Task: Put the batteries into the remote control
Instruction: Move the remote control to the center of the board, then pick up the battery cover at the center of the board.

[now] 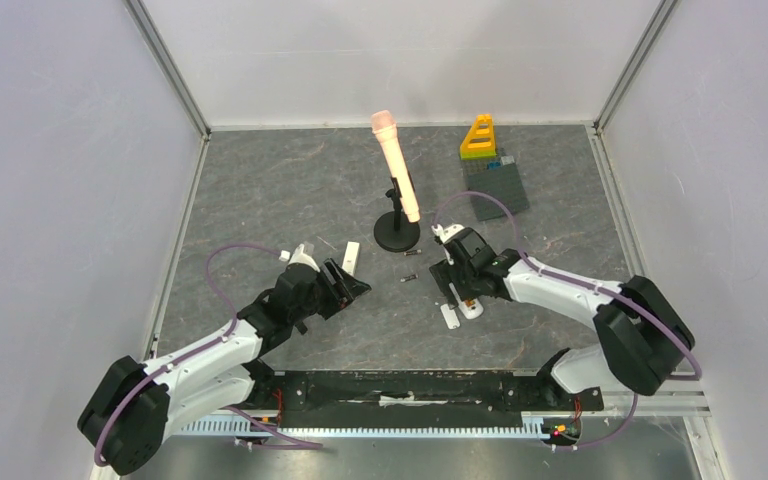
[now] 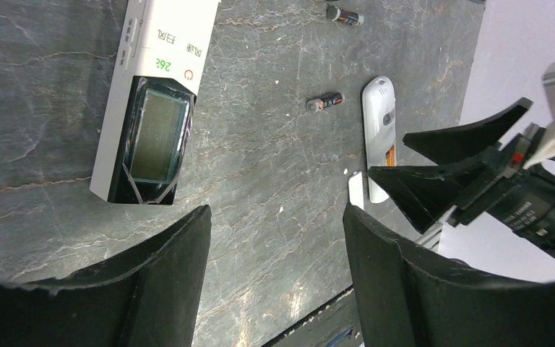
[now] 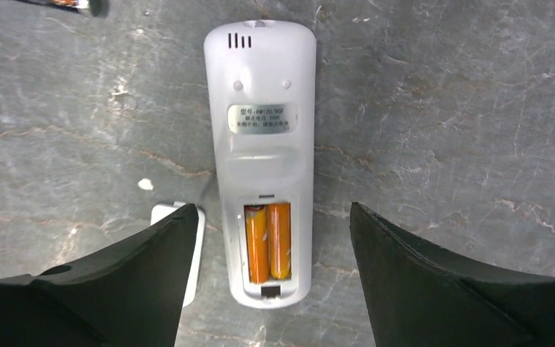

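A slip is most likely directly beneath the right gripper (image 3: pixel 271 210). The two orange batteries (image 3: pixel 269 242) are seen seated side by side in the open bay of the face-down remote (image 3: pixel 260 87), but the left cell sits slightly higher than its neighbour. If it is not pressed fully home, it could be sprung out or contact could be lost. The loose cover (image 3: pixel 181 224) lies just beside the remote, under the gripper's left finger. It could be pushed away or trapped if the jaws are lowered or closed without care. Farther out, ahead of the left gripper (image 2: pixel 276 211), two dark grey batteries (image 2: pixel 325 103) (image 2: pixel 343 14) lie free on the table (image 2: pixel 274 159). Being round, they could be rolled off by a glancing touch. The second remote (image 2: pixel 155 94), ahead and to the left of that gripper, lies display-up, so its bay is judged unreachable until it is turned over.

The right gripper's jaws are held wide, straddling the remote's lower end; nothing is gripped or touched. The left gripper's jaws are likewise spread wide and empty.
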You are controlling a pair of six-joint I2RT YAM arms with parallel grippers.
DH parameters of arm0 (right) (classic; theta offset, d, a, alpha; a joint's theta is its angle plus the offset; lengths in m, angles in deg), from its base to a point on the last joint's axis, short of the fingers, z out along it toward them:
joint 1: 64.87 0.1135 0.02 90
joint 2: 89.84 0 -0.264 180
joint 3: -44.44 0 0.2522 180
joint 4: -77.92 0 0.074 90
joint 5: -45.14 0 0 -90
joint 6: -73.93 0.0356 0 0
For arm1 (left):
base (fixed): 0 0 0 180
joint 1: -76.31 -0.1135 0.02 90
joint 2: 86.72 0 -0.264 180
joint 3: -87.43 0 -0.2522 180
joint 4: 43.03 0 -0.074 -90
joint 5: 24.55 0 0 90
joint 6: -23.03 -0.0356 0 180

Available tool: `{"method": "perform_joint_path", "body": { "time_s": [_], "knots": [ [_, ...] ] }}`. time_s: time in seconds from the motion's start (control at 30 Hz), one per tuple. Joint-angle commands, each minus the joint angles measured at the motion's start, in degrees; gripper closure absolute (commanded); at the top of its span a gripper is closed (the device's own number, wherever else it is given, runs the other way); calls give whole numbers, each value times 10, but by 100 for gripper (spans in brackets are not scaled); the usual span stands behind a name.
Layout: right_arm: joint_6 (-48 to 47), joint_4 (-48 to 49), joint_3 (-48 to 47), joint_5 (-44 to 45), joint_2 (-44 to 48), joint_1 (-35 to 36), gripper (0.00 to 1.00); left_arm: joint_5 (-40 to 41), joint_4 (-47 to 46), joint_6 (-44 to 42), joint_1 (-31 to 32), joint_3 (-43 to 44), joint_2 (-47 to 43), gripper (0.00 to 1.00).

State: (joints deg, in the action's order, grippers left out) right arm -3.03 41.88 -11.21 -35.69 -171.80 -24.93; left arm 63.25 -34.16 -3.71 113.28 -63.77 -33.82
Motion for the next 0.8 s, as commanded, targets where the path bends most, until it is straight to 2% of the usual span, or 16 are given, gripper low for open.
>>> {"method": "perform_joint_path", "body": {
  "time_s": [0.0, 0.3, 0.6, 0.77],
  "knots": [
    [34, -32, -27, -18, 63, 6, 22, -7, -29, -27, -3, 15, 2, 28],
    [116, -63, -4, -43, 110, 70, 36, -7, -37, -24, -3, 10, 2, 28],
    [154, -61, 17, -46, 70, 94, 47, -8, -43, -21, -3, 4, 6, 28],
    [163, -58, 19, -45, 46, 95, 48, -8, -45, -18, -3, 0, 4, 28]
  ]
}}
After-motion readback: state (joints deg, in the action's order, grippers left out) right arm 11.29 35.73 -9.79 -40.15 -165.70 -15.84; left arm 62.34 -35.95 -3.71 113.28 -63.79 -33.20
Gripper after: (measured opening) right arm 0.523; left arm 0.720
